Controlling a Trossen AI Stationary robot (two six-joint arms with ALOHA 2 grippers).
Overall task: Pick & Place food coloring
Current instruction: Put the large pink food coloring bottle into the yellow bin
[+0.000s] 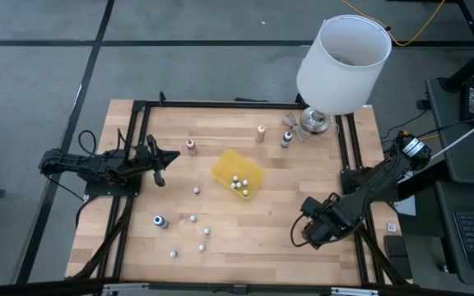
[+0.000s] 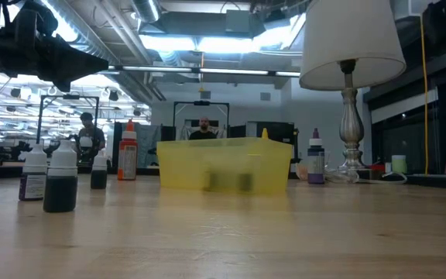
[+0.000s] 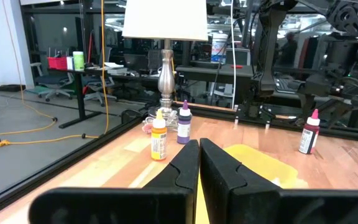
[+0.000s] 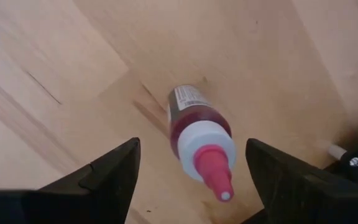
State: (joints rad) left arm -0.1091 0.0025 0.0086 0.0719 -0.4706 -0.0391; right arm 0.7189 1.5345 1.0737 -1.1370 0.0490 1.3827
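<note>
While the left arm lies stretched along the table's left side, its gripper (image 1: 161, 158) pointing toward the tray, the right arm bends down over the near right part of the table (image 1: 245, 238). The right gripper (image 4: 191, 171) is spread wide above a red bottle (image 4: 197, 140) standing upright on the wood, a finger (image 4: 110, 171) on each side and neither touching it. The bottle's pink tip points up toward the wrist camera. The left gripper's fingers (image 3: 188, 165) are pressed together, holding nothing.

The yellow tray (image 1: 238, 173) sits mid-table and holds a few small white-capped bottles (image 1: 239, 184) in one corner. More tiny bottles (image 1: 189, 234) stand scattered on the near left part of the table. A red-capped bottle (image 1: 191, 147) stands left of the tray, and an orange one (image 1: 261, 132) and a purple one (image 1: 287, 139) stand near the lamp (image 1: 340, 62) at the far edge.
</note>
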